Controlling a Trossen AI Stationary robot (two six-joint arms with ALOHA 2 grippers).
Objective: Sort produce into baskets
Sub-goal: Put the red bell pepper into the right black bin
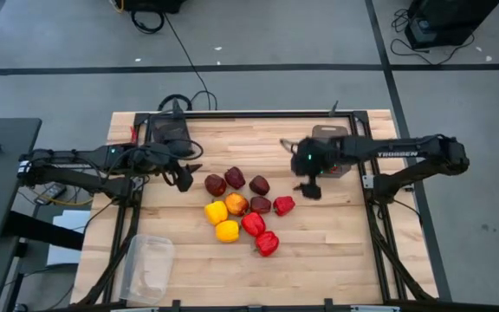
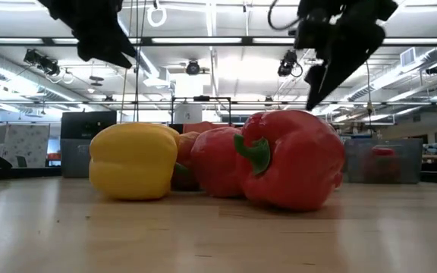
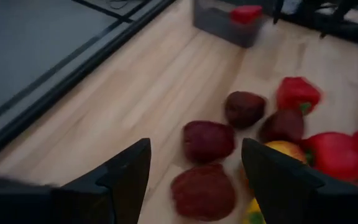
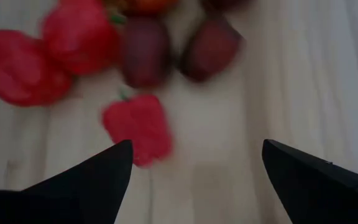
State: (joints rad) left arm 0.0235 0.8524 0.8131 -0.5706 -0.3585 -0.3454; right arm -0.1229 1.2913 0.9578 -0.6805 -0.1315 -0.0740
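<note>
The peppers lie in a cluster on the wooden table: several dark maroon ones (image 1: 235, 178), three red ones (image 1: 283, 205), two yellow ones (image 1: 227, 230) and an orange-yellow one (image 1: 236, 204). My left gripper (image 1: 186, 173) is open and empty above the table, left of the maroon peppers (image 3: 202, 190). My right gripper (image 1: 308, 188) is open and empty, above and right of a red pepper (image 4: 137, 126). A dark grey tub (image 1: 170, 133) stands at the far left. Another (image 1: 332, 137) at the far right holds a red pepper (image 3: 246, 13). A clear tub (image 1: 149, 265) sits near left.
A black frame (image 1: 258, 113) runs along the table's far edge and down its sides. Bare wood lies between the pepper cluster and the near edge. Cables lie on the floor beyond the far edge.
</note>
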